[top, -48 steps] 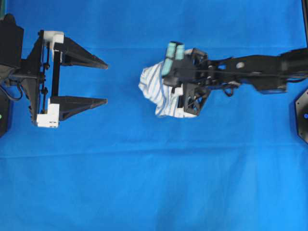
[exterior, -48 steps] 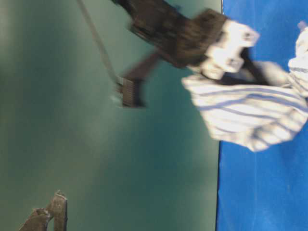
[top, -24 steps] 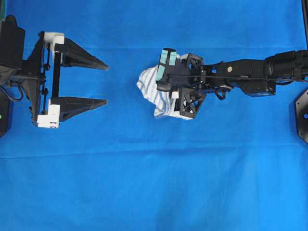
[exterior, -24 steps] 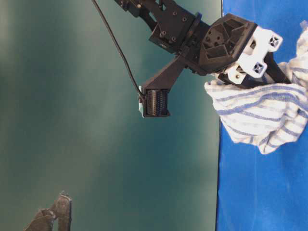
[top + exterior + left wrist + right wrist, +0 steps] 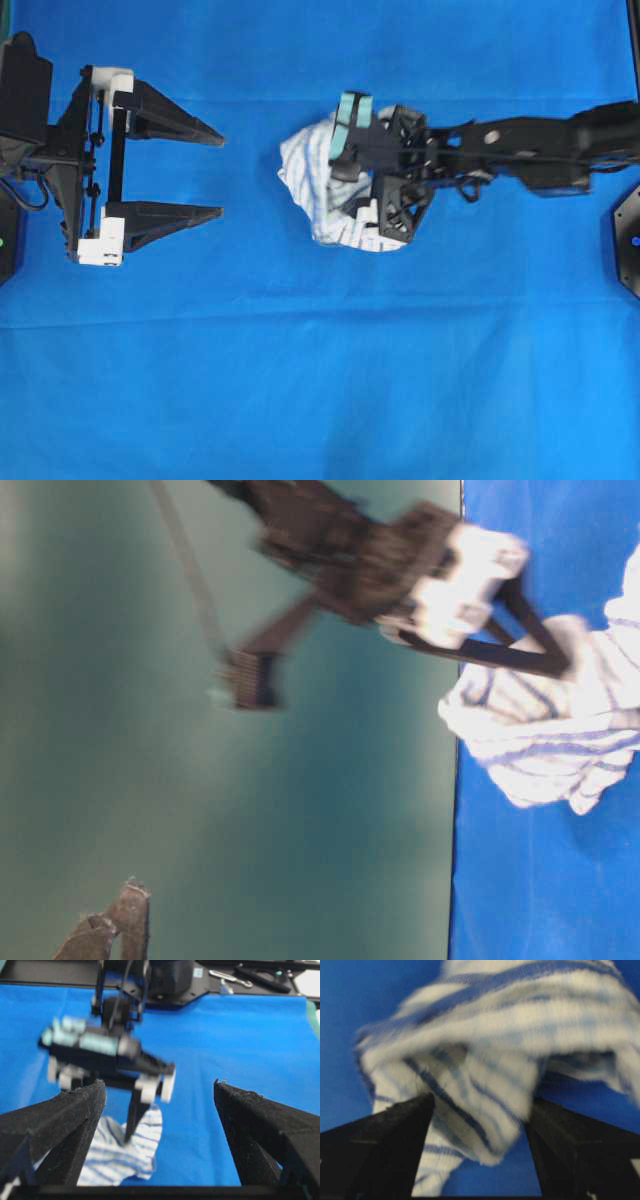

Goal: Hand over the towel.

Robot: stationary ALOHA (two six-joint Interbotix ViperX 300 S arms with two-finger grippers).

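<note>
With only a bunched fold loose between its wide-apart fingers, the right gripper [image 5: 477, 1150] is at the small white blue-striped cotton towel [image 5: 318, 190]; it could slip free, well short of the wide-open, empty left gripper [image 5: 215, 172].

Plain blue cloth [image 5: 320, 380] over the table; green backdrop [image 5: 200, 810].

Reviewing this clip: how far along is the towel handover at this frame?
Done: the right gripper has reached the towel, with a fold between its fingers in the right wrist view. In hand: nothing yet; the bunched cloth is mid-table over the blue cloth between the open fingers; whether it is fully lifted is unclear. Left: the left gripper waits open and apart from the towel, so the transfer has not started.
</note>
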